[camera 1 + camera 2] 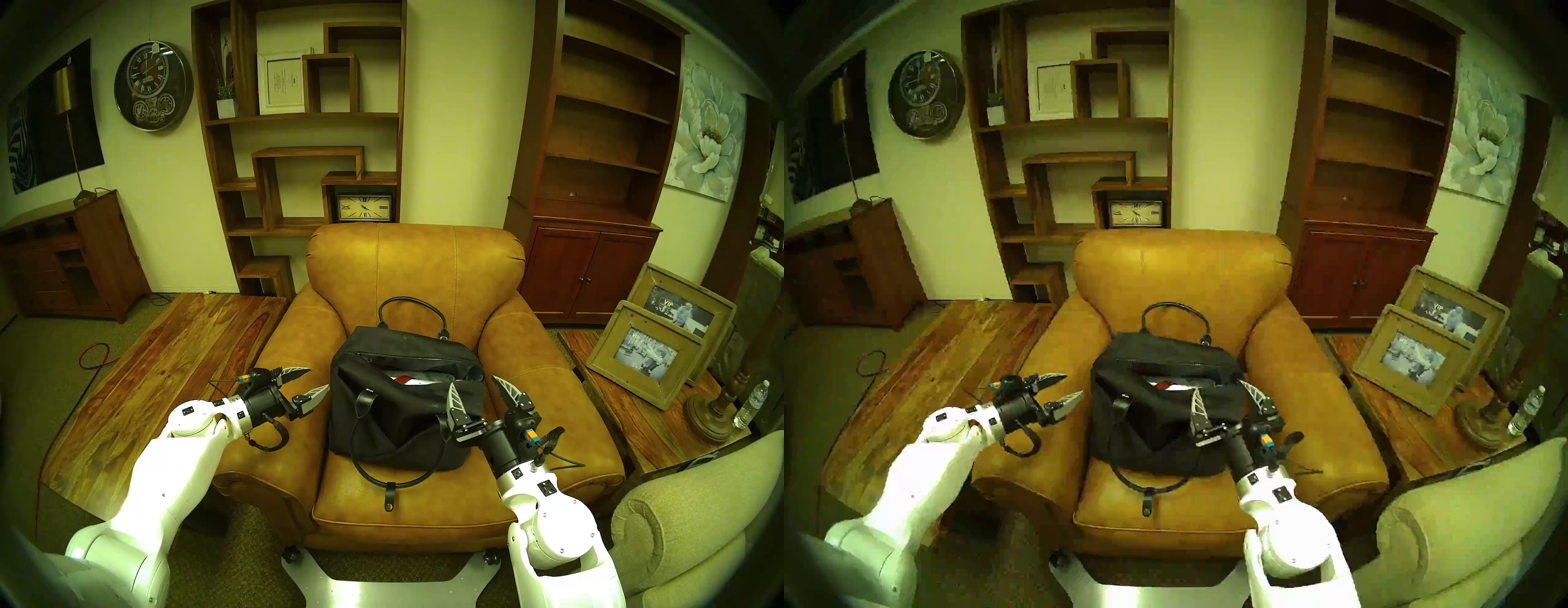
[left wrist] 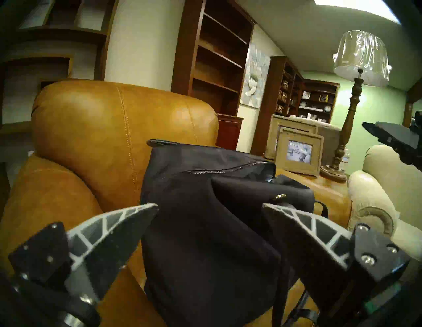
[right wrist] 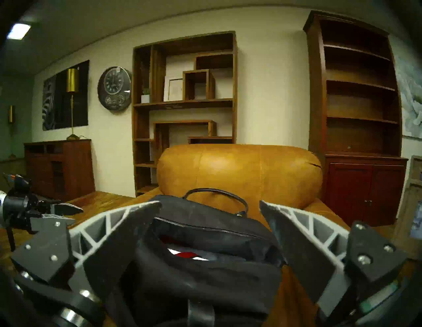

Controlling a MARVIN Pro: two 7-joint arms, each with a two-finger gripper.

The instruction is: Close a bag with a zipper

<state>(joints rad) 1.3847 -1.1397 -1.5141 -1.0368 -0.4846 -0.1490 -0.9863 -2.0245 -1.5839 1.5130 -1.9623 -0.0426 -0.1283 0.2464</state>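
Note:
The black fabric bag [image 1: 399,424] sits on the seat of a tan leather armchair [image 1: 415,263]. Its top gapes open, showing red and white contents. The zipper [image 1: 407,354] shows as a toothed line along the far edge of the opening, also in the left wrist view [image 2: 228,170]; I cannot make out the pull. One handle [image 1: 411,303] stands up at the back, the other [image 1: 382,471] hangs onto the seat. My left gripper [image 1: 319,378] is open, just left of the bag. My right gripper [image 1: 473,381] is open, its fingers either side of the bag's near right corner.
The chair's armrests [image 1: 551,382] flank the bag closely. A wooden table [image 1: 169,373] lies to the left. To the right, a side table holds two picture frames [image 1: 649,356], a lamp base [image 1: 712,412] and a water bottle [image 1: 751,403]. A beige sofa arm [image 1: 700,509] is at the near right.

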